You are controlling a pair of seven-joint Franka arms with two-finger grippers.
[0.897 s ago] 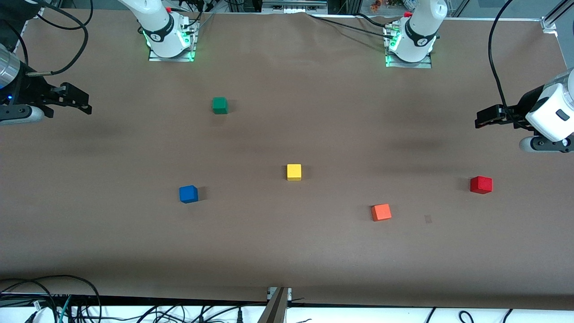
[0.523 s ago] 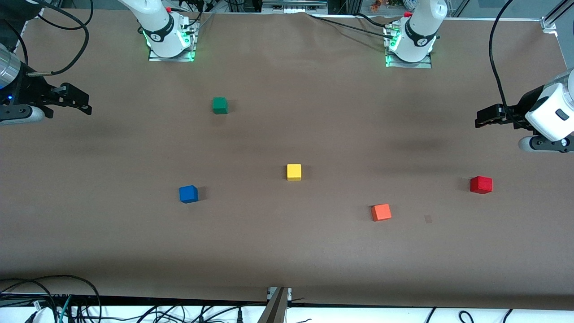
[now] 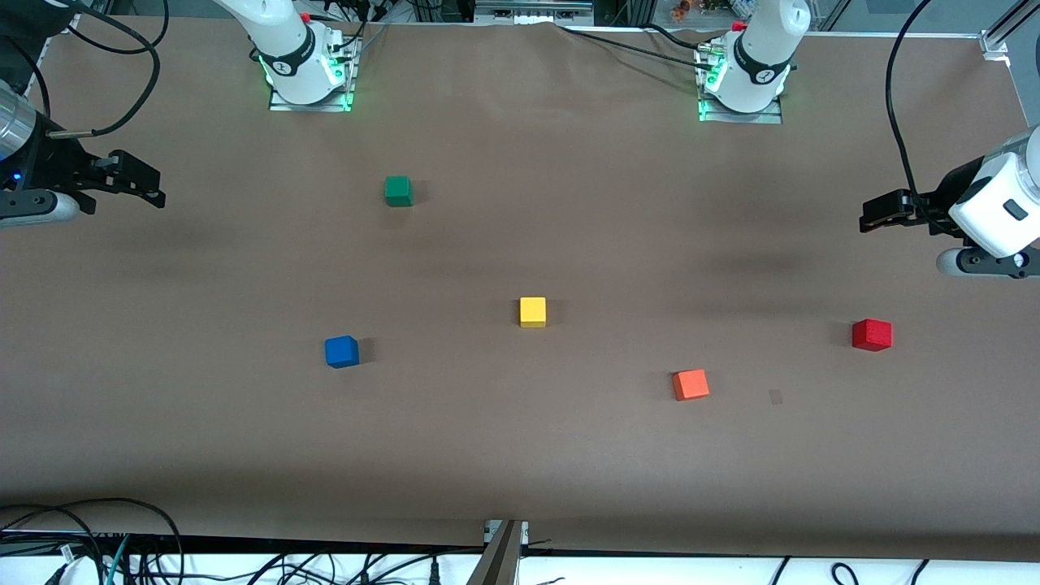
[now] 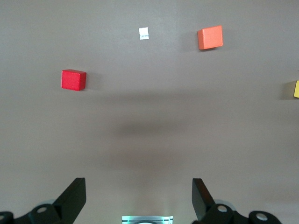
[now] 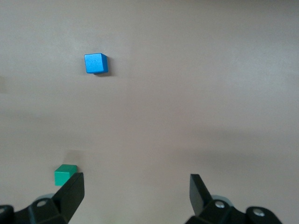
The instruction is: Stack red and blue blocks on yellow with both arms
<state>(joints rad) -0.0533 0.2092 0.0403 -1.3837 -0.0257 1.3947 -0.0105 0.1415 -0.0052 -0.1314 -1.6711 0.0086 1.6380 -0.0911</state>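
The yellow cube (image 3: 533, 312) sits mid-table. The blue cube (image 3: 342, 352) lies toward the right arm's end and a little nearer the front camera; it also shows in the right wrist view (image 5: 96, 63). The red cube (image 3: 872, 335) lies toward the left arm's end and shows in the left wrist view (image 4: 74, 80). My left gripper (image 3: 869, 214) (image 4: 138, 186) is open and empty, up over bare table at the left arm's end. My right gripper (image 3: 153, 184) (image 5: 135, 183) is open and empty, up over the right arm's end.
An orange cube (image 3: 691, 384) (image 4: 210, 37) lies between the yellow and red cubes, nearer the front camera. A green cube (image 3: 398, 191) (image 5: 64, 174) lies closer to the arm bases. A small pale mark (image 3: 776, 396) is on the brown table cover. Cables hang along the table's edges.
The left arm's wrist has shifted very slightly. The cubes and the right arm have not moved.
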